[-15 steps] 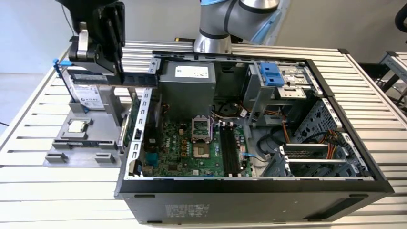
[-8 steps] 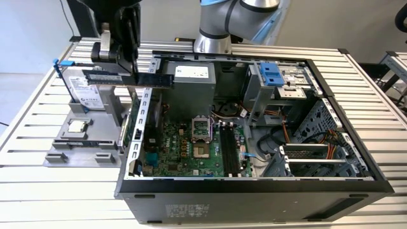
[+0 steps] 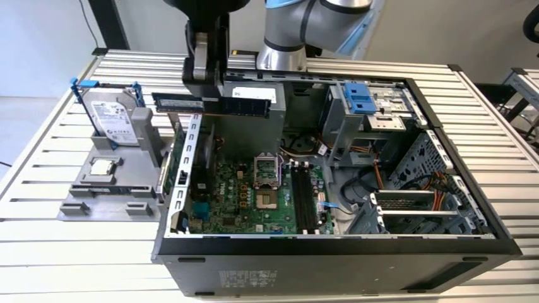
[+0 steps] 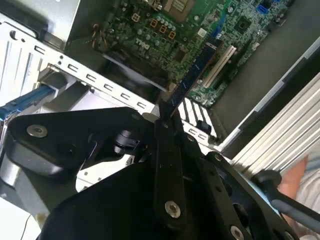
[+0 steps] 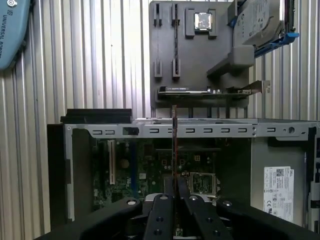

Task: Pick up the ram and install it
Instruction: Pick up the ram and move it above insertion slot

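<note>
Claw (image 5: 174,186) is clamped on the ram (image 3: 248,107) mid-length, probably to keep it level. It hangs over the open case (image 3: 337,245) edge, about 10 o'clock from the motherboard (image 3: 244,202) in the exterior view.

The ram (image 3: 212,105) (long, dark, black chips) hangs level in the jaws above the case wall (image 3: 192,136).
</note>
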